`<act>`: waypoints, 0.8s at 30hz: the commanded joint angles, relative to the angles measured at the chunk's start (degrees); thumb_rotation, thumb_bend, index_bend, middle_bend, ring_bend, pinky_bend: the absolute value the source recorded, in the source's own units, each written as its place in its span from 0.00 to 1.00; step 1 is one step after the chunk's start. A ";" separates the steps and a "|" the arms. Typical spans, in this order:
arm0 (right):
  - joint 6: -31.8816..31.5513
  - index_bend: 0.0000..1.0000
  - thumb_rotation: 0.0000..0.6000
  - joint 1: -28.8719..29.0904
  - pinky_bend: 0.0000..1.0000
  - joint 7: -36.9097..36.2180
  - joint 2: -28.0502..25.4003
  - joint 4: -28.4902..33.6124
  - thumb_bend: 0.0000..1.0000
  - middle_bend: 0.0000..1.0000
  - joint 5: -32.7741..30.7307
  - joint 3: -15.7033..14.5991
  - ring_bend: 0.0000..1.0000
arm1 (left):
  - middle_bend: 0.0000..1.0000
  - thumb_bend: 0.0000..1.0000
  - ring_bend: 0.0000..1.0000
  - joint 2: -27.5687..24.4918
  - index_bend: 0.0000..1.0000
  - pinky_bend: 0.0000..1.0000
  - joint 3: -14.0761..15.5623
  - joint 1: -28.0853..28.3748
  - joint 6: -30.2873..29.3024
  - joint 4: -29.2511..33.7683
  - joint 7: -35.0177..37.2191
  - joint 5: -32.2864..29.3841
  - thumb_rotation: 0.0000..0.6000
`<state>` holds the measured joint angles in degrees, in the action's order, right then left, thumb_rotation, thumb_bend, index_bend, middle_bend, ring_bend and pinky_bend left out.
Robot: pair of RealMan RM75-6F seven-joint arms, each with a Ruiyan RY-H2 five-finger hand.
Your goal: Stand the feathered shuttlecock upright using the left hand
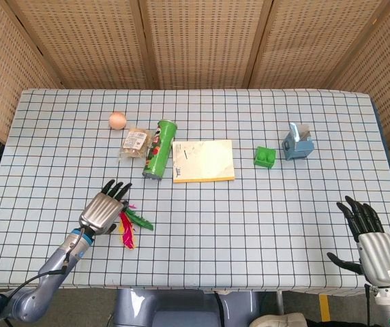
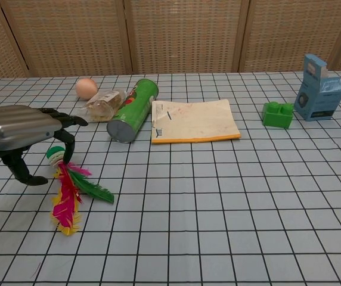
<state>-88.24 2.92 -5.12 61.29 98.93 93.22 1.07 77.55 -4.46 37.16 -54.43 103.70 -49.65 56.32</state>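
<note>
The feathered shuttlecock (image 2: 69, 190) lies flat on the checked cloth, its green and white base toward the back and its pink, yellow and green feathers (image 1: 128, 227) pointing at me. My left hand (image 1: 104, 209) hovers over the base end with fingers spread and holds nothing. In the chest view the left hand (image 2: 21, 132) is above and just left of the base, hiding part of it. My right hand (image 1: 371, 240) rests open at the front right corner, far from everything.
A green chip can (image 1: 159, 150) lies on its side beside a yellow notepad (image 1: 202, 161). Behind the shuttlecock are a snack packet (image 1: 135, 141) and a brown egg (image 1: 117, 120). A green block (image 1: 265, 157) and a blue box (image 1: 297, 142) stand at the right.
</note>
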 commanded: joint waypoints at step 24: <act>0.13 0.00 1.00 0.17 0.00 -2.27 -0.43 -0.30 0.00 0.00 0.16 -0.10 0.00 | 0.00 0.32 0.00 7.21 0.49 0.00 3.49 7.38 -6.01 -1.20 -8.77 -10.27 1.00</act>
<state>-88.11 3.09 -7.40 60.87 98.64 93.39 0.96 84.65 -1.08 44.43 -60.33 102.56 -58.34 46.15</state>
